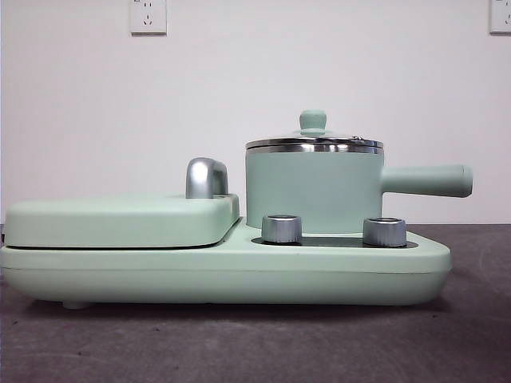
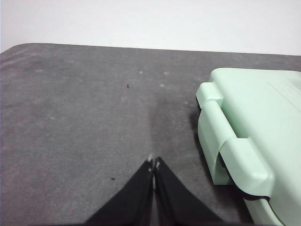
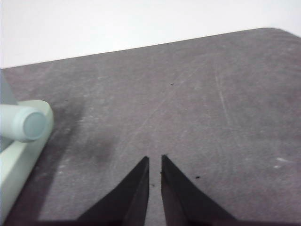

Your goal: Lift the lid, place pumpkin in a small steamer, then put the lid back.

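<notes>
The small steamer (image 1: 311, 191) stands on the right half of the long mint base (image 1: 223, 275), its straight handle (image 1: 427, 181) pointing right. The lid (image 1: 314, 144) sits on the pot's steel rim, green knob up. The pumpkin is out of view in every frame. No arm shows in the front view. My left gripper (image 2: 154, 162) hovers over bare table beside the end of the base (image 2: 254, 122), jaws pressed together and empty. My right gripper (image 3: 154, 157) hangs over the table past the handle's tip (image 3: 28, 123), jaws almost together with a thin gap and nothing between them.
A wide flat grill cover (image 1: 120, 219) with a silver handle (image 1: 206, 177) fills the left half of the base. Two silver knobs (image 1: 281, 228) (image 1: 384, 231) stand in front of the pot. Dark grey table surface (image 3: 197, 103) spreads around the appliance, with a white wall behind.
</notes>
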{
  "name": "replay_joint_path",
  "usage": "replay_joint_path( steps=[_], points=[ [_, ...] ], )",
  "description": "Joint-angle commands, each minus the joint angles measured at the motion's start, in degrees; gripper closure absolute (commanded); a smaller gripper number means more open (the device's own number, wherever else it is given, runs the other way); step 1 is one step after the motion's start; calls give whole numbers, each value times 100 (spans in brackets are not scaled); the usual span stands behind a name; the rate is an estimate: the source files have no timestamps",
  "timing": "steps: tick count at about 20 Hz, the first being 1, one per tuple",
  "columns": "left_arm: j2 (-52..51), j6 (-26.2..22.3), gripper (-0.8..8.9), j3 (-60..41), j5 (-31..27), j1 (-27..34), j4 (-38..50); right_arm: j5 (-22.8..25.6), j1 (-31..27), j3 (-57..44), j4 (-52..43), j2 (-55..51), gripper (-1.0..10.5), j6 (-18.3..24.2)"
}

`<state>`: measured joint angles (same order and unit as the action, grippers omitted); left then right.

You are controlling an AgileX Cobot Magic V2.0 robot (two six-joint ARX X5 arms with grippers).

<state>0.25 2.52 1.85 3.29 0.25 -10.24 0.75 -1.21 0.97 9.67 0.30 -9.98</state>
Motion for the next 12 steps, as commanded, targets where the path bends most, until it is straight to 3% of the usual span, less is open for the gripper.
replay_joint_path(
  steps=[1, 7, 12],
  points=[
    [-2, -35, 807, -105, 9, -4, -48, 37, 42, -33, 26, -9, 908, 396],
    [-2, -33, 807, -105, 9, -4, -46, 7, 61, -33, 31, -9, 926, 531],
    [-2, -33, 807, -105, 9, -4, -48, -223, 66, -33, 39, -9, 926, 907]
  ],
)
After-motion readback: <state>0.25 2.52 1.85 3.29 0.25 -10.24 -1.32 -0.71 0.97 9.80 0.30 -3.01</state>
